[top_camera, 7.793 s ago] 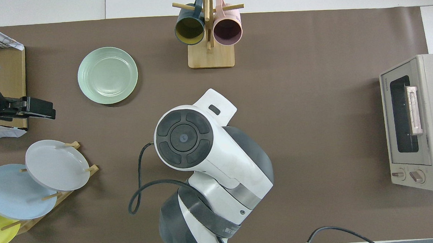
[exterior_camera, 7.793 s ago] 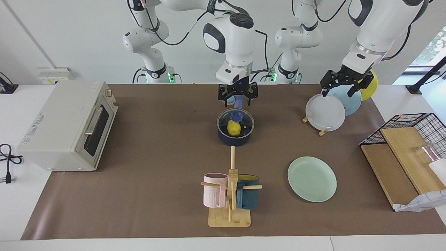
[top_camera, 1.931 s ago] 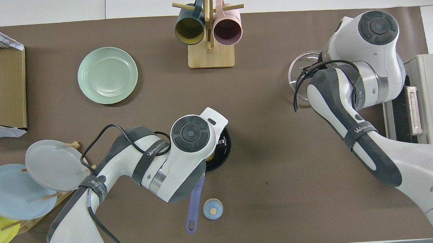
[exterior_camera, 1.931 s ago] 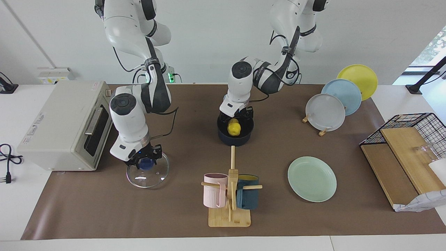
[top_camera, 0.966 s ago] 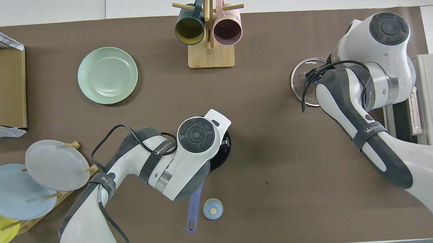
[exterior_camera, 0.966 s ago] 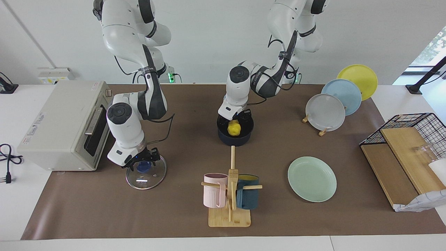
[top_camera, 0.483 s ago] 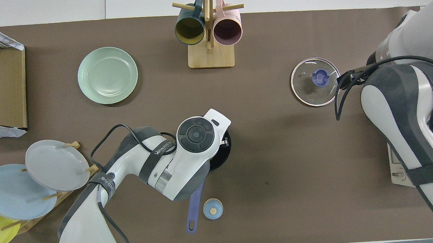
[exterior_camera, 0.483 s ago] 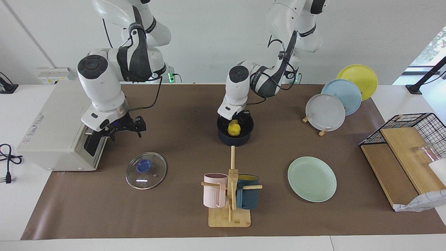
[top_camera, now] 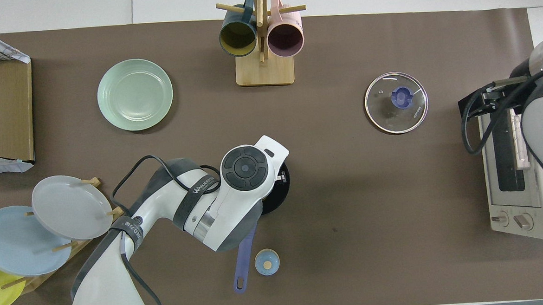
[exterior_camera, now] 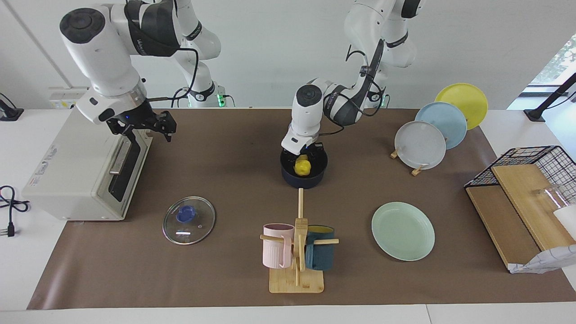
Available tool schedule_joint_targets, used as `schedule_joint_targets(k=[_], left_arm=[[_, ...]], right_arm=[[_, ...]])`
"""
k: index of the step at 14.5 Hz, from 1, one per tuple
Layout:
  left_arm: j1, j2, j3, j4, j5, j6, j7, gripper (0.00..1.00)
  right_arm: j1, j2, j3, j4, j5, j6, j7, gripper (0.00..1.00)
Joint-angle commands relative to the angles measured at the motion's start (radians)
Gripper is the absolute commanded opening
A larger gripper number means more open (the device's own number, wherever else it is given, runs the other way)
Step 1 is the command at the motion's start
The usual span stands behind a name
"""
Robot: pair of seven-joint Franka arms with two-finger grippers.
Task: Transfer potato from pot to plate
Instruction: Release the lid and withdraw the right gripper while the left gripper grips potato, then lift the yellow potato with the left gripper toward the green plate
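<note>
The left gripper (exterior_camera: 304,157) reaches down into the pot (exterior_camera: 303,178) at mid-desk, its fingers clamped on the potato (exterior_camera: 302,167) inside. The right gripper (exterior_camera: 144,128) hangs over the toaster oven (exterior_camera: 81,164) at the desk's end, fingers apart. The plate (exterior_camera: 403,231) lies toward the desk's farther edge.
</note>
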Motion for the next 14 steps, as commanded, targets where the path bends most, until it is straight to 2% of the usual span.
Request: schedule_joint_targets(k=[1,6,8,10,14], left_arm=[[-0.002,-0.046,0.015,0.04,0.016,-0.091,-0.005,0.07],[0.05,-0.093,0.018,0.122,0.014,-0.216,0.017,0.07],[0.102,-0.101,0.018,0.206,0.011,-0.295,0.06,0.07],[0.192,-0.091,0.018,0.298,0.005,-0.346,0.133,0.07],[0.382,-0.043,0.016,0.372,0.006,-0.333,0.341,0.07]], right_arm=[[-0.011,-0.041,0.0,-0.026,0.019,-0.043,0.001,1.0],[-0.014,-0.083,0.012,-0.028,0.018,-0.072,0.007,1.0],[-0.017,-0.08,0.012,-0.022,0.013,-0.081,0.006,1.0],[-0.018,-0.086,0.002,-0.008,0.012,-0.104,0.001,1.0],[-0.028,-0.104,-0.001,-0.038,0.004,-0.101,0.001,1.0]])
